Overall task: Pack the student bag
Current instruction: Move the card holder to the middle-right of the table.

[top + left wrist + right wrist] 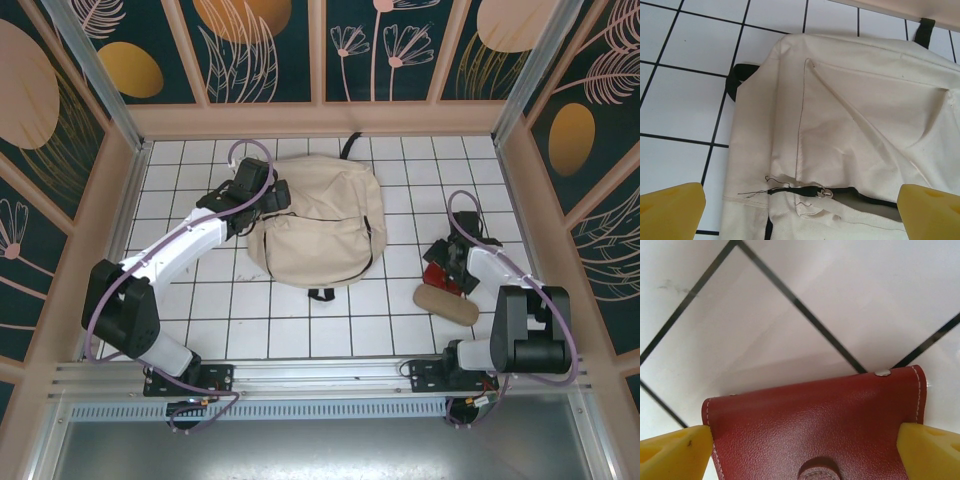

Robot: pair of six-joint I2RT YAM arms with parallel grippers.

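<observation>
Red pouch (815, 415), lower part cut off, between spread right pincer (801, 457); left pincer (800, 217) spread over student bag (855, 115).

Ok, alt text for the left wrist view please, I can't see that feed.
A cream backpack lies on the white tiled table, its dark zipper partly open near the bottom of the frame. The left gripper has its yellow fingers spread wide above it, holding nothing. A black strap loop pokes out at the bag's left edge.
</observation>
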